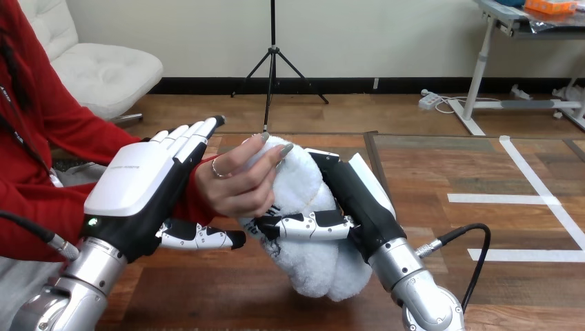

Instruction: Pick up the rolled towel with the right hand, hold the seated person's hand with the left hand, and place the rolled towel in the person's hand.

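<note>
The rolled towel (314, 269), white and fluffy, stands roughly upright above the table in the middle of the head view. My right hand (359, 200) is shut on it from the right, its thumb (307, 225) curled across the towel's front. The person's hand (238, 183) comes in from the left and lies against the towel's left side, with fingertips curled over its top. My left hand (138, 179) is open beside the person's wrist. Its straight fingers run along the back of the wrist and its thumb (200, 238) reaches under the person's hand.
The wooden table (227, 296) lies below both hands. White tape lines (510, 198) mark its right part. The person's red sleeve (41, 200) takes up the left edge. A black cable (476, 255) loops beside my right forearm.
</note>
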Available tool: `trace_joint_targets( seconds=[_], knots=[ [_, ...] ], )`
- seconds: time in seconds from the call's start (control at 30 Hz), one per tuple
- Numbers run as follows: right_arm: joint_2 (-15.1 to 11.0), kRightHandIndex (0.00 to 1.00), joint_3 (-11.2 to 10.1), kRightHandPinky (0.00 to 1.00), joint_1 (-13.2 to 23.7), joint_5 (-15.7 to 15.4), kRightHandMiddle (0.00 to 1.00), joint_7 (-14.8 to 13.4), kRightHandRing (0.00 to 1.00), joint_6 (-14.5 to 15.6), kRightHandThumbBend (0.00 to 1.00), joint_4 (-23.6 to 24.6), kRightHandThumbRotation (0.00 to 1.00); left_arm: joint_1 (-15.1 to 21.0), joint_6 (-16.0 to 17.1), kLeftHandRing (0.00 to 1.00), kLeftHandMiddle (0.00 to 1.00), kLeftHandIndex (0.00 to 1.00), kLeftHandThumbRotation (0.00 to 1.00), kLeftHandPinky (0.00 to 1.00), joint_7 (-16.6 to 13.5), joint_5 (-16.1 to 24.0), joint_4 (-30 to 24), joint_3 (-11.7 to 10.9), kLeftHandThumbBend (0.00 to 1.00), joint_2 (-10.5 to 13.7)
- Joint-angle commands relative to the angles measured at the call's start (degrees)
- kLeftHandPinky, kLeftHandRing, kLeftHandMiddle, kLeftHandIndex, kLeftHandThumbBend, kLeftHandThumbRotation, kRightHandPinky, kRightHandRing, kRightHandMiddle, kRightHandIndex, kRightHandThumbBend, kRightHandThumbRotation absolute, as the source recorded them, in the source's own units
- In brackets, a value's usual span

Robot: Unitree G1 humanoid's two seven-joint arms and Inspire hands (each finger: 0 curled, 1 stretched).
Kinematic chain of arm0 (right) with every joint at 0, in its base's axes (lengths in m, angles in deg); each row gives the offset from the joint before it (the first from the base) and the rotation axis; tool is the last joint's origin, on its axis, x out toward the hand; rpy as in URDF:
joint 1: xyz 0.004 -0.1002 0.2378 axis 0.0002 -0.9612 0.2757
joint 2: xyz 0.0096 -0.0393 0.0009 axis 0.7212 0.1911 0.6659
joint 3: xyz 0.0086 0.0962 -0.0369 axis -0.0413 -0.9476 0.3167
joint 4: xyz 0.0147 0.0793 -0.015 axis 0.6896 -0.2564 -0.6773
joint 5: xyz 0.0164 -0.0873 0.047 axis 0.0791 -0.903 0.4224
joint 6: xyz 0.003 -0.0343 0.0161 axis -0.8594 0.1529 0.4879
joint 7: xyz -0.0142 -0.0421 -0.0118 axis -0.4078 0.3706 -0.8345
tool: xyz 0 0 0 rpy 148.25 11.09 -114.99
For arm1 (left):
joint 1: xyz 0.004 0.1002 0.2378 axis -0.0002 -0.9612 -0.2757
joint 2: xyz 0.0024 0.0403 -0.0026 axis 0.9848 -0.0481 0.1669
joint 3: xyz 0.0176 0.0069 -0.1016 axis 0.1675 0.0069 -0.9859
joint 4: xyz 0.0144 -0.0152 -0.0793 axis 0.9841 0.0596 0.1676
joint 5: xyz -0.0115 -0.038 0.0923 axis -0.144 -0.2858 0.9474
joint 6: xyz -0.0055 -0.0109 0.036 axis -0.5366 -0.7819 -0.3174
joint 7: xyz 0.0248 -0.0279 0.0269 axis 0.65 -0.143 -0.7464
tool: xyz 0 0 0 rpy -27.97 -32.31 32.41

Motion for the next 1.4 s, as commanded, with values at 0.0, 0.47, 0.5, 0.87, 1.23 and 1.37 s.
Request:
trace_joint_targets(
  seconds=[0.0, 0.47, 0.5, 0.87, 1.23, 1.37],
  knots=[
    [-1.10, 0.60, -1.96, 0.48, 4.59, 1.02, 0.56, -1.44, 0.53, -0.93, 0.91, -0.20, 0.27, 0.54, 0.32, 0.97, 0.98, 1.00, 0.43, 0.98, 0.22, -0.64, -3.11, -1.32, 1.00, 0.82],
    [-2.48, 0.61, -2.43, 0.49, 4.28, 1.02, 0.56, -1.59, 0.53, 0.16, 0.92, -0.14, 0.30, -1.05, 0.87, 1.00, 1.00, 1.00, 0.48, 1.00, 0.78, -1.45, -3.75, -1.99, 1.00, 1.00],
    [-2.54, 0.61, -2.44, 0.49, 4.30, 1.10, 0.56, -1.57, 0.53, 0.13, 0.92, -0.21, 0.30, -1.10, 0.93, 1.00, 1.00, 1.00, 0.48, 1.00, 0.76, -1.46, -3.72, -2.03, 1.00, 0.99],
    [-3.51, 0.61, -3.05, 0.48, 4.27, 1.19, 0.56, -1.90, 0.52, 0.19, 0.94, -0.69, 0.34, -2.47, 1.66, 1.00, 1.00, 1.00, 0.49, 1.00, 0.29, -1.71, -4.31, -2.62, 1.00, 0.77],
    [-4.53, 0.61, -3.71, 0.47, 4.13, 0.81, 0.56, -2.85, 0.52, 0.77, 0.97, -0.78, 0.40, -3.74, 3.67, 1.00, 1.00, 1.00, 0.53, 1.00, -2.21, -1.08, -4.59, -3.12, 1.00, 0.33],
    [-4.95, 0.61, -3.92, 0.47, 4.08, 0.54, 0.56, -3.53, 0.52, 0.59, 0.97, -0.97, 0.42, -4.14, 4.88, 1.00, 1.00, 1.00, 0.53, 1.00, -3.31, -1.18, -4.58, -3.17, 1.00, 0.15]
  ],
)
